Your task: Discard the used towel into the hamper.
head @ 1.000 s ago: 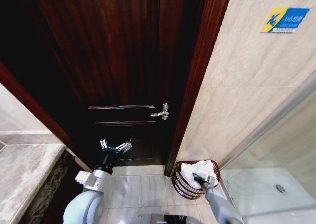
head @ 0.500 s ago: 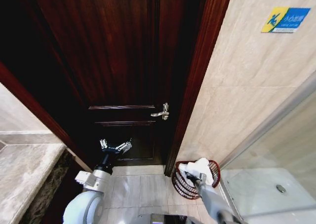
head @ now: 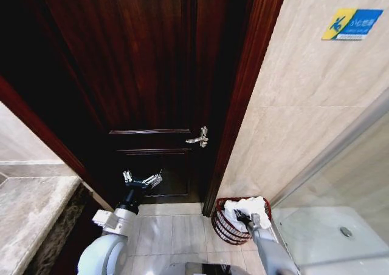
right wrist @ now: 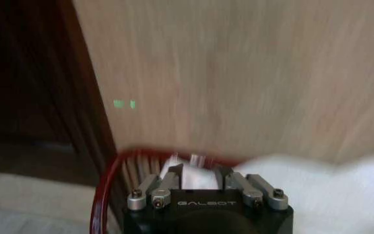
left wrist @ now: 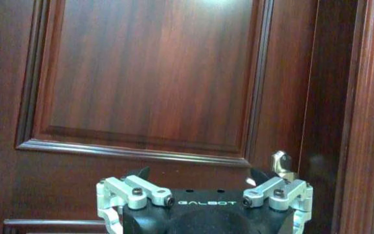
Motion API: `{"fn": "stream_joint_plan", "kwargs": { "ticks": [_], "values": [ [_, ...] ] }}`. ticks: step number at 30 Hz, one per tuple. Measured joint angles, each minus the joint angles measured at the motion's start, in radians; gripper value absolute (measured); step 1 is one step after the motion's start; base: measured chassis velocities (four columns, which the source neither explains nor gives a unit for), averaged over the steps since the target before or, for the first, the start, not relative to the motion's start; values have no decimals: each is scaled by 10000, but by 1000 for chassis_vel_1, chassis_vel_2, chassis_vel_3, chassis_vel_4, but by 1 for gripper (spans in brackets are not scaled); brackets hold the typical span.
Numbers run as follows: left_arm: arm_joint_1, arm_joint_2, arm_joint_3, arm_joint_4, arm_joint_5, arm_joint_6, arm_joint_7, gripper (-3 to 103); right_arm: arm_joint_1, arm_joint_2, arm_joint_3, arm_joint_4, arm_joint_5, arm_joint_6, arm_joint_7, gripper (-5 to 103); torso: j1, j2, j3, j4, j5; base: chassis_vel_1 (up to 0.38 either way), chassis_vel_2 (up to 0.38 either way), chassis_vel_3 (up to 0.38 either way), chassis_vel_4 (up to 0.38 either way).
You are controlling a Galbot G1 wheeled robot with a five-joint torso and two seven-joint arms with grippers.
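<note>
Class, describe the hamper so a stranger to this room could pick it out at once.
Find the dark wooden door, then follow its frame down to the tiled floor beside the beige wall. There stands the hamper, a small round basket. Its open red-brown ribs and the white towel inside it mark it out.

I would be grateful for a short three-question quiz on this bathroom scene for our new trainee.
1. True or false: the white towel lies on the floor tiles outside the hamper.
2. Which gripper is over the hamper? A: left gripper; B: right gripper.
3. Fill in the missing word: the hamper stands on the floor between the dark wooden door frame and the ____ enclosure with the glass wall.

Key
1. False; the towel is piled in the hamper, rising above its rim.
2. B; the right gripper is at the towel inside the rim, while the left gripper is held up in front of the door, near its handle.
3. shower
</note>
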Motion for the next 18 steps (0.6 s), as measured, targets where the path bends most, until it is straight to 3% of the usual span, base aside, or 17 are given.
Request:
{"fn": "stream_joint_plan", "kwargs": {
  "ticks": [3,5,7,8,12,14,18],
  "values": [
    [0,0,1,1,0,0,0,100,-1150,-353,83,1910,442,-448,-514,50,-2,1,-1,-8,-2,0,0,0,0],
    [0,1,1,0,0,0,0,100,-1261,-473,161,1987,567,-477,-536,50,-3,2,0,-8,-1,0,0,0,0],
    [0,1,1,1,0,0,0,100,-1179,-720,296,1503,969,-472,-217,61,-3,2,0,-4,3,0,0,0,0],
    [0,1,1,1,0,0,0,100,-1179,-720,296,1503,969,-472,-217,61,-3,2,0,-4,3,0,0,0,0],
    [0,1,1,0,0,1,0,100,-541,-964,302,183,1998,-975,-2,83,-1,2,1,-4,2,0,0,0,0],
    [0,1,1,0,0,0,0,100,-320,-926,300,-151,2069,-1022,14,83,-1,2,1,-4,5,0,0,0,0],
    [0,0,1,1,0,0,0,100,870,-782,303,-2253,2083,-1087,46,99,0,2,2,-1,4,0,0,0,0]
  ]
}}
